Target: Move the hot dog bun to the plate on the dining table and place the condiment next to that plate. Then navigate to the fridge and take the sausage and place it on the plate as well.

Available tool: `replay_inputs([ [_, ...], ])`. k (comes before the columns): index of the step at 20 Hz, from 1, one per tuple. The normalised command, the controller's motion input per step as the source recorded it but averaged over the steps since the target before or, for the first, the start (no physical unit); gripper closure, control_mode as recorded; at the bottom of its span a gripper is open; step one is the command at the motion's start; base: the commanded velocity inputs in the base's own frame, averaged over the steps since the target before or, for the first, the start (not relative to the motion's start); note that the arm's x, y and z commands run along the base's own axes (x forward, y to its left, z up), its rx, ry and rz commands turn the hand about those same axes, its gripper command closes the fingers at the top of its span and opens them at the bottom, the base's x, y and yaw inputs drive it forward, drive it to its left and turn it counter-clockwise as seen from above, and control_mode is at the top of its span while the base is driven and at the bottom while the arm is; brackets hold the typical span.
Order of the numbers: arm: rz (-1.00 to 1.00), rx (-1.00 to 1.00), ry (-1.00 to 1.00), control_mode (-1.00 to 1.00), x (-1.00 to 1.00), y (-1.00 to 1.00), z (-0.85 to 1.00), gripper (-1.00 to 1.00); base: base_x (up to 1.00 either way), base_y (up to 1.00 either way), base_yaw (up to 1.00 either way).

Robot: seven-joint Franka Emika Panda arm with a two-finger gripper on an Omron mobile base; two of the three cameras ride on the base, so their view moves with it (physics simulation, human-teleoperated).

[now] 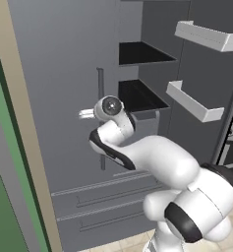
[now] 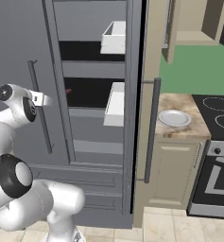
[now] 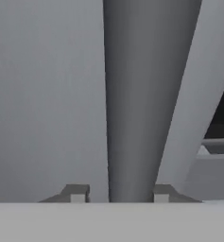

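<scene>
The fridge [image 1: 64, 98] is the landmark here: a tall dark grey body with one door swung open, so that black inner shelves and white door bins [image 1: 194, 101] show.

The hand [image 3: 119, 194] sits right at the fridge's long dark vertical handle [image 3: 142, 94]. In the hand view the handle runs up between the two finger tips [image 3: 77, 194], one tip on each side of the bar with a clear gap at the left tip — around the handle, not yet gripping it. In the left base view the white arm reaches up from the lower right to that handle [image 1: 100, 81] on the closed door panel, left of the open compartment. In the right base view the same handle [image 2: 40, 108] stands just beside the arm's wrist.

The sausage [image 2: 68, 91] shows as a small dark reddish patch at the left end of the lower black shelf inside the fridge, in the right base view; it is too small to tell more.

Right of the fridge, past its open door, a table [image 2: 179, 106] with a marbled top over cream cabinets carries a small plain white plate [image 2: 174, 117]. Beside that stands a stove [image 2: 217, 142] with a dark top — well apart from the hand.
</scene>
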Motion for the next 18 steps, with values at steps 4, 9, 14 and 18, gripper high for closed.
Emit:
replay_inputs([
  [4,0.19,0.00,0.00,-1.00,-0.23,0.74,0.00,1.00,0.00,0.00,0.00],
  [9,0.17,0.00,0.00,-1.00,-0.69,0.73,0.00,1.00,0.00,0.00,0.00],
  [14,0.07,0.00,0.00,-1.00,-1.00,0.66,0.11,1.00,0.00,0.00,0.00],
  [18,0.01,0.00,0.03,-1.00,-1.00,0.74,0.28,1.00,0.00,0.00,0.00],
])
